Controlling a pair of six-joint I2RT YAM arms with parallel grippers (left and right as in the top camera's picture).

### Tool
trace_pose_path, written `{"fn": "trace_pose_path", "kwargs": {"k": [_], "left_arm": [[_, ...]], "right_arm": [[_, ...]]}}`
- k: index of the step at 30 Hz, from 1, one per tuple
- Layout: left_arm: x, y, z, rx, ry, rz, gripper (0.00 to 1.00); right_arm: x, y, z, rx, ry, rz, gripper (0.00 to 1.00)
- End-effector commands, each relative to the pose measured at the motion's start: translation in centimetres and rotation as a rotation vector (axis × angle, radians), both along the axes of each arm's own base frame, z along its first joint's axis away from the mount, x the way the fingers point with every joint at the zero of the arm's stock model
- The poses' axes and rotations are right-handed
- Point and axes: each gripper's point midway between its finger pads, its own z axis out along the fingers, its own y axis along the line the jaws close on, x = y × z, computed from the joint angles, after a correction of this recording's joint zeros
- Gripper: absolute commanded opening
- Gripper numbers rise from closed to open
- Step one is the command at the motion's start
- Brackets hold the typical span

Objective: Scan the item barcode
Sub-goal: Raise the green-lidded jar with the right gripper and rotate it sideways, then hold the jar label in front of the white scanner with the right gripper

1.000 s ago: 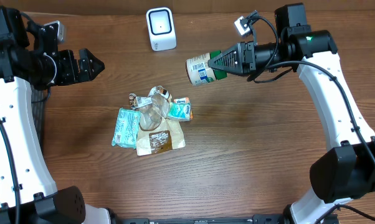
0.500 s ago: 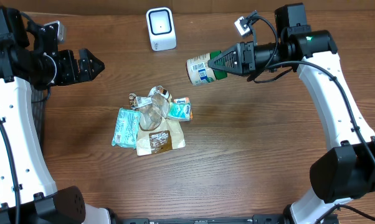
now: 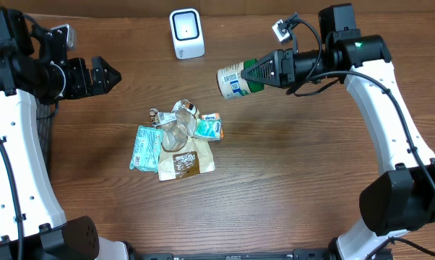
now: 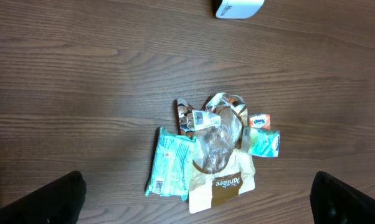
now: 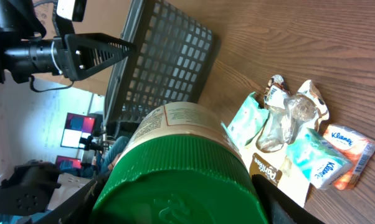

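Scanner [image 4: 238, 7] cut by top edge, L wrist.

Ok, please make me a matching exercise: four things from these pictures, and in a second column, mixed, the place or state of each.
1 white scanner
2 green-lidded jar
3 packets
4 left end effector

A open, holding nothing
B heaped in the middle of the table
C upright near the far edge
D gripped by the right end effector

Pairs: 1-C, 2-D, 3-B, 4-A
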Motion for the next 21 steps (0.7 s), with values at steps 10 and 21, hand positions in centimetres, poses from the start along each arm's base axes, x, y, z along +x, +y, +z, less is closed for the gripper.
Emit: {"fn": "trace_pose_path", "kwargs": {"k": [10, 21], "left_arm": [[-0.1, -0.2, 0.5, 0.022, -0.019, -0.024, 1.00], [-0.1, -0.2, 0.5, 0.022, -0.019, -0.024, 0.99]], "right_arm": [[-1.0, 1.8, 0.9, -0.016, -0.131, 0.073, 0.25], [-0.4, 2.2, -2.7, -0.246, -0.114, 0.003, 0.25]]}}
